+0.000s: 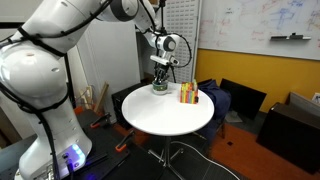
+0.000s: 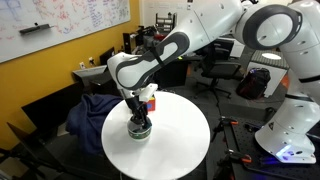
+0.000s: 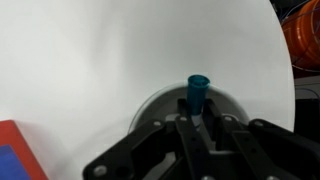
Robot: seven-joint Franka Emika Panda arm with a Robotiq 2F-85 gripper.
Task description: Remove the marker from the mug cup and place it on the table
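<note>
The mug cup [image 1: 160, 89] stands near the far edge of the round white table [image 1: 165, 118]; in the other exterior view the cup [image 2: 140, 129] sits left of the table's [image 2: 175, 140] middle. My gripper [image 1: 160, 76] [image 2: 136, 113] reaches down at a slant into the cup. In the wrist view the fingers [image 3: 197, 118] are closed on either side of the marker [image 3: 197, 88], a thin stick with a teal end that stands inside the cup's pale rim [image 3: 148, 106]. The marker is too small to make out in the exterior views.
A red-yellow-orange striped upright bundle [image 1: 188, 94] stands on the table close beside the cup; it also shows in an exterior view [image 2: 151, 99] and at the wrist view's corner [image 3: 18, 155]. Dark chairs [image 1: 240, 98] and a blue cloth [image 2: 92, 108] surround the table.
</note>
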